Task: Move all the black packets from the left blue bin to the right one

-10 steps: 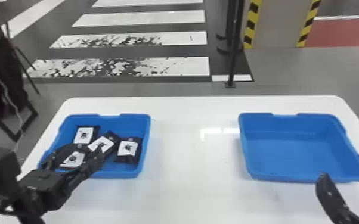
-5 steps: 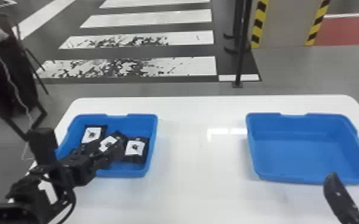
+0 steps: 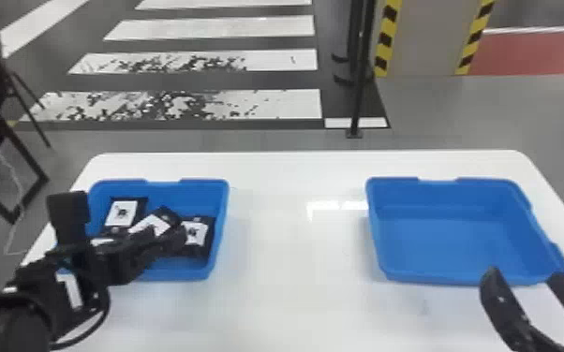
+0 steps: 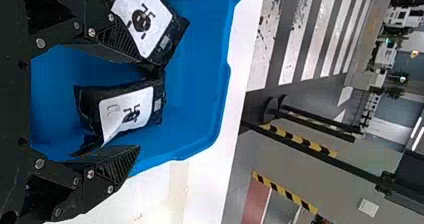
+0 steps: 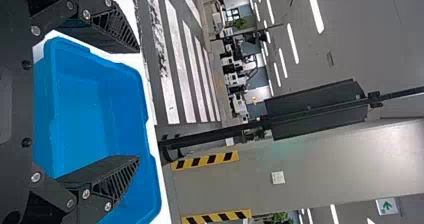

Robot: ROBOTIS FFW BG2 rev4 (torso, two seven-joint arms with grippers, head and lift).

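The left black gripper [image 3: 166,235] is spread wide at the left blue bin [image 3: 222,208], near the white table's [image 3: 295,299] left edge; a soft, crinkled black packet with a white label [image 4: 127,109] lies between its fingers, ungripped. A tilted black packet [image 4: 145,24] overlaps one finger in view; contact is unclear. The right black gripper [image 3: 524,276] is open and empty by the round-cornered right blue bin's [image 3: 435,276] near rim.
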